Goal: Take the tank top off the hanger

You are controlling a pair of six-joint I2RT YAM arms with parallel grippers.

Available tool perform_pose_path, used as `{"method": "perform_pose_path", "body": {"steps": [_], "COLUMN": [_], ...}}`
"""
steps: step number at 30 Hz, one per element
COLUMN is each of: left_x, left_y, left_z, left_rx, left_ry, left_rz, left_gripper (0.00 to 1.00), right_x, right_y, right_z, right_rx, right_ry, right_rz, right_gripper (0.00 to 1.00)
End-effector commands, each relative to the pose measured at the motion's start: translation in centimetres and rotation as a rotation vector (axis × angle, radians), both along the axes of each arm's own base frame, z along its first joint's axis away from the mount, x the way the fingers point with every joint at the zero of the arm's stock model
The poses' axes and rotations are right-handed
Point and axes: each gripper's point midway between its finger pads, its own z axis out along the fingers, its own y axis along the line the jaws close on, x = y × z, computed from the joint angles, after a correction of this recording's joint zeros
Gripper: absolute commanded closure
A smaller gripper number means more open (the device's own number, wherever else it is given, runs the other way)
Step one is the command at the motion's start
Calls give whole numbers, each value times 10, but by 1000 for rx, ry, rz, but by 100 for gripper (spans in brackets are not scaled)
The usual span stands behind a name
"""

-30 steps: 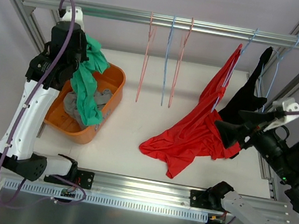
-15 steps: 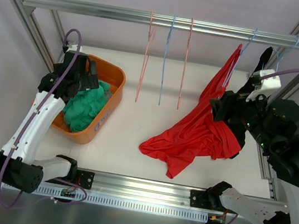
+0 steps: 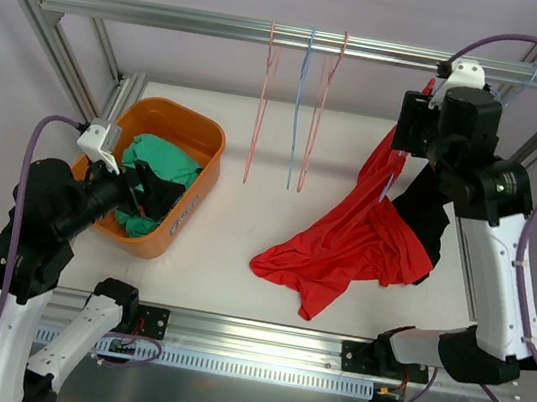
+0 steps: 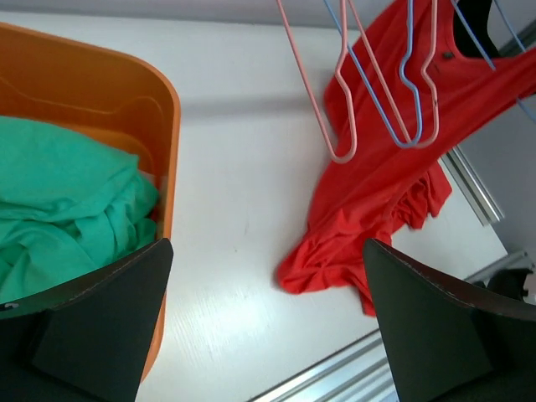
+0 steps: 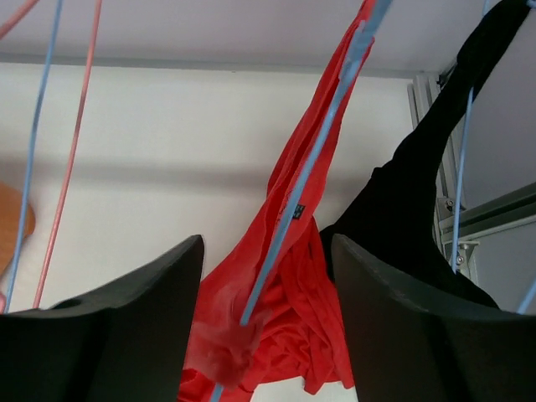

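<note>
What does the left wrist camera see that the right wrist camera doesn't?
Only the left wrist view shows the green cloth lying in the orange basket. Only the right wrist view shows the black top hanging down long; the left one catches just a scrap of it at its top edge. Both show the red top draped on a blue hanger.

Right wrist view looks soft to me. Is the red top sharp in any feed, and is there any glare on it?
Right wrist: the red top and blue hanger blur toward the bottom of the frame, and the fingers are dark, soft-edged masses. Left wrist: the top is crisp, with readable folds. Top external: light is even, with no glare on the top.
</note>
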Motion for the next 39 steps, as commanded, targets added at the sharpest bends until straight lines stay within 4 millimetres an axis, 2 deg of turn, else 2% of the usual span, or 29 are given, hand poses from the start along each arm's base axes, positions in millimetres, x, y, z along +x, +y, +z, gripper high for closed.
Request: {"method": "perform_pose_path", "body": {"steps": [1, 2, 4, 5, 6, 7, 8, 9, 10, 11, 13, 19, 28, 33, 39], "left_x": [-10, -11, -12, -12, -11, -11, -10, -10, -10, -10, -11, -14, -17, -19, -20], "left_y": [-18, -18, -19, -19, -20, -20, -21, -21, -21, -21, -21, -21, -26, -28, -30], "left_z": [-23, -30, -38, -41, -49, -51, -56, -58, -59, -60, -59, -52, -54, -51, -51], "left_rx": [3, 8, 12, 14, 20, 23, 27, 31, 32, 35, 36, 33, 21, 16, 11], "left_ry": [45, 56, 71, 77, 94, 96, 110, 110, 114, 114, 107, 85, 96, 90, 92], "left_rz": [-129, -133, -146, -147, -154, -157, -157, -160, -162, -164, -165, -171, -206, -219, -230], "left_gripper": [1, 1, 1, 1, 1, 1, 1, 1, 1, 1, 1, 1, 1, 1, 1], "right_x": [21, 25, 32, 34, 36, 34, 35, 36, 35, 35, 35, 32, 33, 34, 22], "right_y": [-2, -3, -9, -12, -16, -18, -18, -21, -22, -23, -25, -28, -17, -11, -8], "right_z": [16, 14, 5, 3, -6, -5, -4, -11, -11, -11, -13, 0, 35, 46, 64], "right_rx": [47, 44, 22, 23, 6, 10, 18, 6, 9, 9, 7, 22, 80, 103, 146], "right_ry": [-66, -60, -45, -47, -33, -47, -64, -54, -62, -63, -64, -102, -182, -227, -308], "right_rz": [-69, -84, -144, -168, -191, -198, -205, -220, -227, -233, -245, -240, -97, -31, 12], "right_gripper": [34, 45, 50, 59, 61, 62, 69, 70, 73, 79, 85, 99, 100, 100, 100]}}
